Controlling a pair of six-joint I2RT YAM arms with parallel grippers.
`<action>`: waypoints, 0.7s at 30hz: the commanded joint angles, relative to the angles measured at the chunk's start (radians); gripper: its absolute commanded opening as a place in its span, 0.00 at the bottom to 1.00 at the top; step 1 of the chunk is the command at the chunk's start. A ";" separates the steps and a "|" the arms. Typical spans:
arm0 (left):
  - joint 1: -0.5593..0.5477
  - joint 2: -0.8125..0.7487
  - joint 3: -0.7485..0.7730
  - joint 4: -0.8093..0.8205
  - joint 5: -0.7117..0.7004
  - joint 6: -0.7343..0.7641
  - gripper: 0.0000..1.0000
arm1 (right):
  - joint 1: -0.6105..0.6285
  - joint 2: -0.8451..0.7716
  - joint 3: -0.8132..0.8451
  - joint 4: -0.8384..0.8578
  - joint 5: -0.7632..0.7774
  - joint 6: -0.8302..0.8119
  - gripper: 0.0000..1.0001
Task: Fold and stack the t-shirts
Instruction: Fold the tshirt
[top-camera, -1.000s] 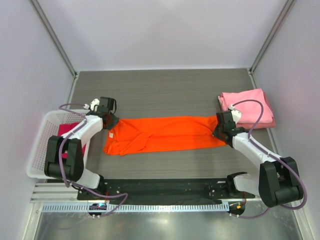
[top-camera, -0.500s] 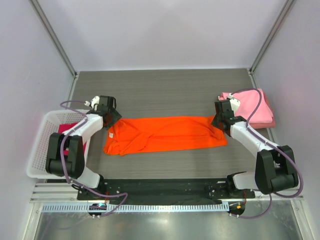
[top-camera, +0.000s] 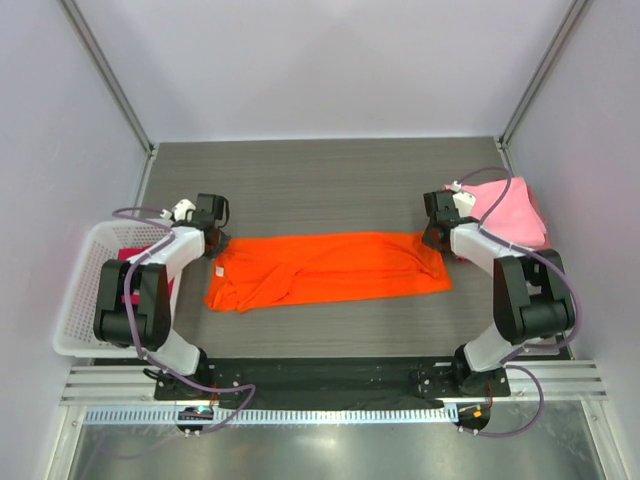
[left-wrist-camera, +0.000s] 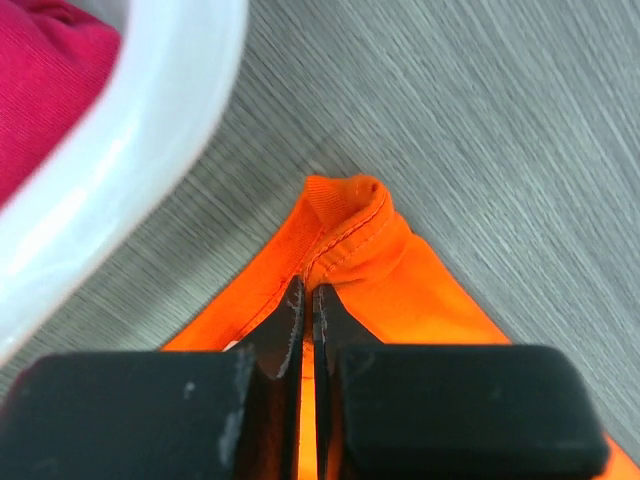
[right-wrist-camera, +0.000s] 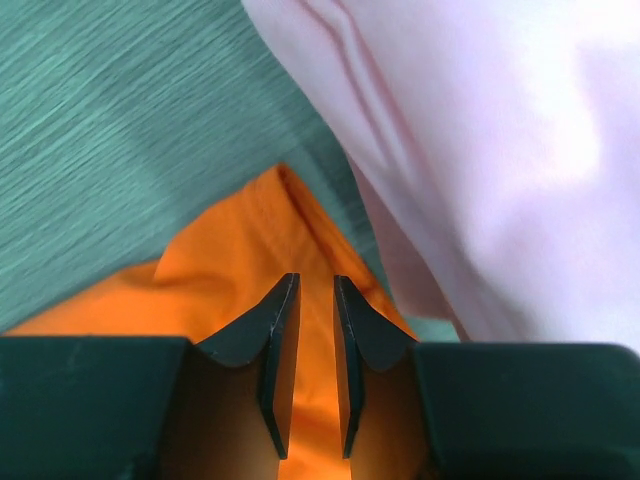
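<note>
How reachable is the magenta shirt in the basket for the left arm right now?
Probably yes. The left hand sits just beside the basket, whose top is open, and nothing lies on the magenta shirt. But the hand is shut on a corner of the orange shirt, so it must release first.

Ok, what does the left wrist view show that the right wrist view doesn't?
Only the left wrist: the rim of the white basket with a magenta t-shirt inside, and the left end effector shut on a bunched corner of the orange t-shirt. Only the right wrist: the pale pink t-shirts beside the orange cloth's other corner, and the right end effector with jaws slightly apart over it. Both: the orange t-shirt and the grey wood-grain table.
</note>
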 joint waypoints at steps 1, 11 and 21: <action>0.018 -0.018 0.002 0.007 -0.055 -0.014 0.00 | -0.003 0.090 0.070 0.041 0.045 0.022 0.26; 0.041 -0.044 0.000 0.002 -0.038 0.038 0.05 | -0.053 0.175 0.095 0.038 0.065 0.042 0.22; -0.049 -0.275 -0.043 -0.001 0.011 0.109 0.68 | 0.023 -0.003 0.034 0.104 0.011 -0.024 0.43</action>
